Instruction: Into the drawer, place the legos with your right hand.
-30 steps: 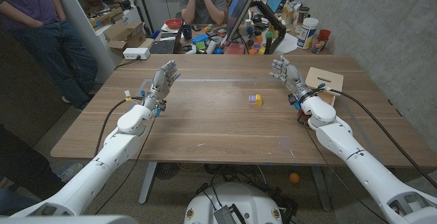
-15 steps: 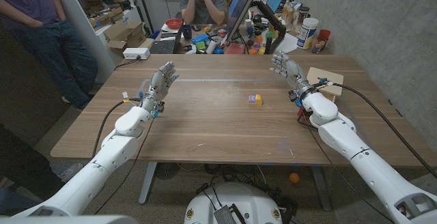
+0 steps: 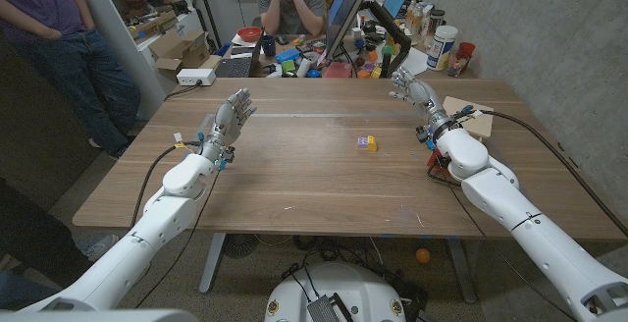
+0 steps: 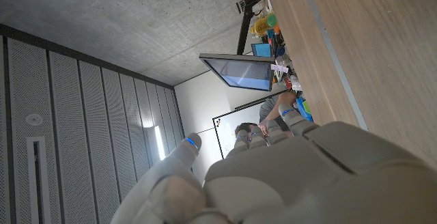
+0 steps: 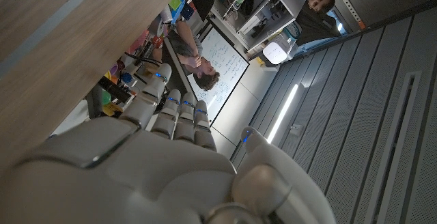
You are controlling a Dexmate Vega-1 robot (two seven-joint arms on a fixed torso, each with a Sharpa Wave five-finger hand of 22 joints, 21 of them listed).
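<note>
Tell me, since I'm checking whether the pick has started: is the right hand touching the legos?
Apart. The head view shows the right hand open near the table's far right, with bare wood between it and the legos at mid-table.

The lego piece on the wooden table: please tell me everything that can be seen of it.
The small purple and yellow lego block lies on the wooden table, a little right of its middle. It looks like plastic: purple mostly on its left and top, yellow on its right. It is too small in the head view to show its studs or how many pieces it has. Nothing touches it but the table; the right robot hand is raised farther back and to its right, apart from it.
</note>
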